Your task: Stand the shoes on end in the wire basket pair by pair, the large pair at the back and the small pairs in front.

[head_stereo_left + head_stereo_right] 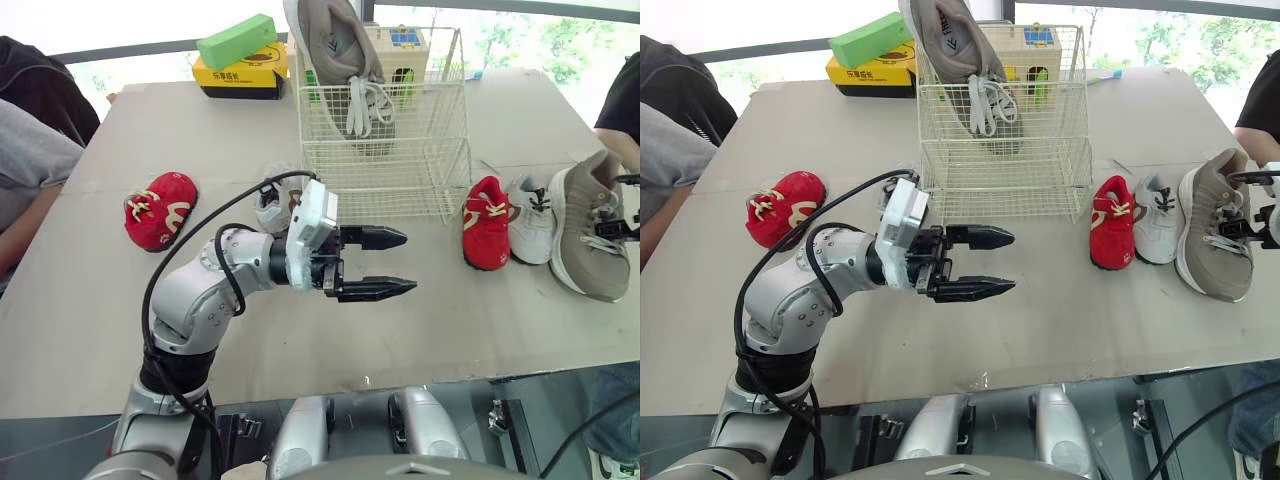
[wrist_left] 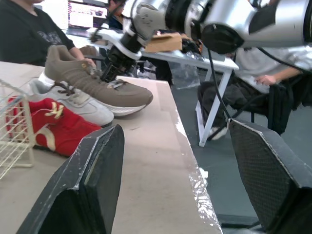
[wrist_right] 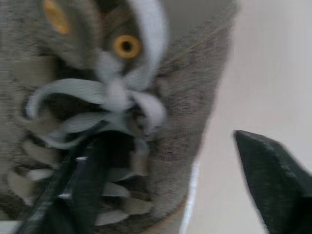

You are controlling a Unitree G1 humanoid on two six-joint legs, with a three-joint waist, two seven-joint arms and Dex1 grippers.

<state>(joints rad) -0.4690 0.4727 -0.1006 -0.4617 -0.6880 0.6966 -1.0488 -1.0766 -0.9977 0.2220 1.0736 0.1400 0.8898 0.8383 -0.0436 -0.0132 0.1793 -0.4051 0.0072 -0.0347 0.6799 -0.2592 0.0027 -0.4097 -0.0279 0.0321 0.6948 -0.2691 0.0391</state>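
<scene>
— Where is the basket?

— The basket point(image 1: 420, 180) stands at the middle of the worktop's point(image 1: 450, 320) far edge. One grey shoe point(image 1: 335, 50) is on end in its left side and sticks out well above the rim, with its laces hanging down inside.

— And the other shoes?

— Three lie in a row by the right edge, soles down. A red shoe point(image 1: 487, 225) is just beside the basket's front right corner, and a white shoe point(image 1: 532, 220) touches it. The other grey shoe point(image 1: 580, 235) comes last, nearest the edge. Toward the left edge lies the other red shoe point(image 1: 158, 208). A small white shoe point(image 1: 270, 205) sits by the basket's front left corner, partly hidden behind the left arm.

— The grippers?

— The left gripper point(image 1: 408, 262) hovers over the middle of the worktop in front of the basket, its jaws spread and holding nothing. The right gripper point(image 2: 108, 74) is at the laces of the other grey shoe. Its jaws are apart and not clamped. One finger point(image 3: 83, 185) lies on the laces and the other is off the shoe's side, over bare worktop.

— Anything else?

— A green box point(image 1: 237, 40) lies on a yellow box point(image 1: 240, 75) at the far edge, left of the basket. A person point(image 1: 30, 130) sits at the left edge and a second person point(image 1: 625, 100) at the right.
</scene>
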